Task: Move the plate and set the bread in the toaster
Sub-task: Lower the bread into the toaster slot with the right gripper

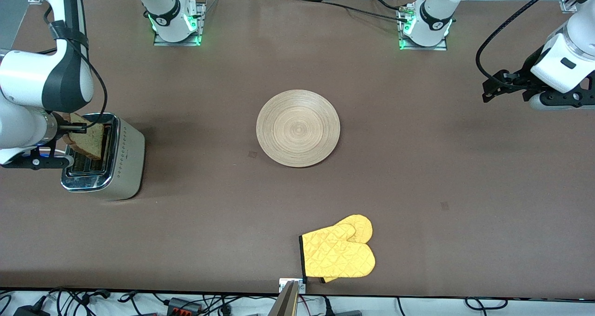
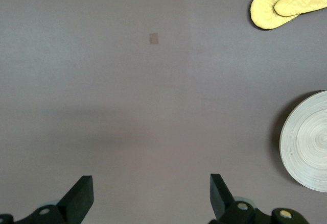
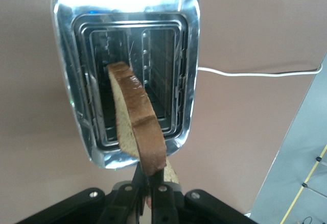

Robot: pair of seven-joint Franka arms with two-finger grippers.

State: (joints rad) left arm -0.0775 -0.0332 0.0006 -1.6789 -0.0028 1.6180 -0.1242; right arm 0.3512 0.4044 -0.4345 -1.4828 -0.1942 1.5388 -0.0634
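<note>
The toaster (image 1: 122,160) stands at the right arm's end of the table, chrome top up. My right gripper (image 1: 74,128) is shut on the bread (image 1: 89,141), a brown slice held on edge over the toaster's slots. In the right wrist view the bread (image 3: 134,122) hangs tilted over a slot of the toaster (image 3: 127,9), pinched in the gripper (image 3: 150,180). The plate (image 1: 298,128) lies at the table's middle; its rim shows in the left wrist view (image 2: 306,142). My left gripper (image 1: 492,89) is open and empty, up in the air over the left arm's end of the table (image 2: 151,196).
A pair of yellow oven mitts (image 1: 339,253) lies near the front edge, nearer the camera than the plate; they also show in the left wrist view (image 2: 286,2). The toaster's white cord (image 3: 255,73) trails off across the table.
</note>
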